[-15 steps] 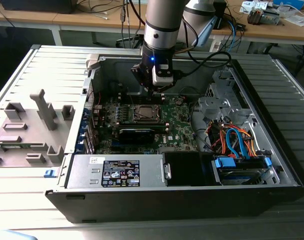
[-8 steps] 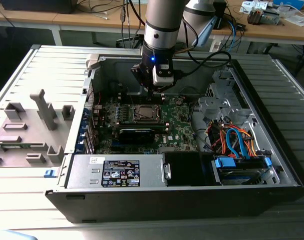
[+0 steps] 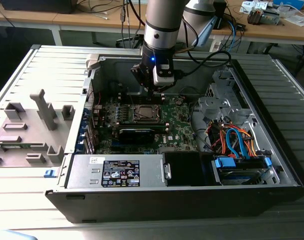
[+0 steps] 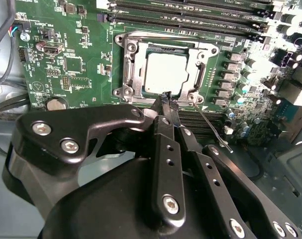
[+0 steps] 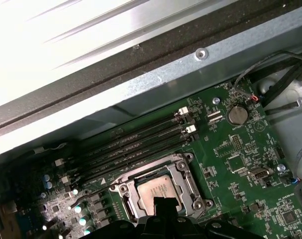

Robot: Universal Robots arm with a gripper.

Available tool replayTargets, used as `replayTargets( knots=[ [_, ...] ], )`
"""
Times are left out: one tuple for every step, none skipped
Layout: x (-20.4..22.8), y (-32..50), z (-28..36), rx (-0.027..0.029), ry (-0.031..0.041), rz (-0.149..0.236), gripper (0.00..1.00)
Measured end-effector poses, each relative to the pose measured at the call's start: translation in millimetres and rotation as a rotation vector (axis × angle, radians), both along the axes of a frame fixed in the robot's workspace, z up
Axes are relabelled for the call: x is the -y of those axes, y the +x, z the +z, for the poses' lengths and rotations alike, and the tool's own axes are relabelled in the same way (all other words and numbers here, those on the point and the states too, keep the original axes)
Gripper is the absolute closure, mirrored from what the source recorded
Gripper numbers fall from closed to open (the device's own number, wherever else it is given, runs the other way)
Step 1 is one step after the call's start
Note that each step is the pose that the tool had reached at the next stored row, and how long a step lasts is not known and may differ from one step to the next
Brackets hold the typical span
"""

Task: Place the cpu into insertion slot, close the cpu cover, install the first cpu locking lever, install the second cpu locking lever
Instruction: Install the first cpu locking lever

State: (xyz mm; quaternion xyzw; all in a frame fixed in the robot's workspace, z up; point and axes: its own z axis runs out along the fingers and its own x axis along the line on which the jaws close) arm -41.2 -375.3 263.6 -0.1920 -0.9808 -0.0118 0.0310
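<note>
I see a grey slatted metal table [image 3: 21, 195] under everything, with glare washing out its near corner on the exterior view's left. Far side: light wooden desks [image 3: 86, 21] on white legs, cables [image 3: 125, 22] hanging off the edge, loose clutter [image 3: 264, 12] on the exterior view's far right. Dark under the desks.

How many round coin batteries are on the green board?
1. In the first wrist view the coin battery sits near the edge of the green board, apart from the cpu. Part of the board is hidden, so more may exist.
</note>
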Motion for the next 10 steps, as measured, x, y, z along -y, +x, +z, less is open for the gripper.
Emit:
replayTargets(
  knots=[
    [0.0, 0.0, 0.0, 0.0, 0.0004, 0.004, 0.89],
    [0.0, 0.0, 0.0, 0.0, 0.0006, 0.005, 0.89],
    [0.0, 0.0, 0.0, -0.0001, 0.0008, 0.007, 0.89],
    [0.0, 0.0, 0.0, 0.0, 0.001, 0.008, 0.89],
    [0.0, 0.0, 0.0, -0.0001, 0.0012, 0.01, 0.89],
    [0.0, 0.0, 0.0, 0.0, 0.0014, 0.013, 0.89],
    [0.0, 0.0, 0.0, 0.0, 0.0019, 0.016, 0.89],
    [0.0, 0.0, 0.0, 0.0, 0.0023, 0.018, 0.89],
    [0.0, 0.0, 0.0, 0.0, 0.0026, 0.02, 0.89],
    [0.0, 0.0, 0.0, 0.0, 0.0029, 0.022, 0.89]
  ],
)
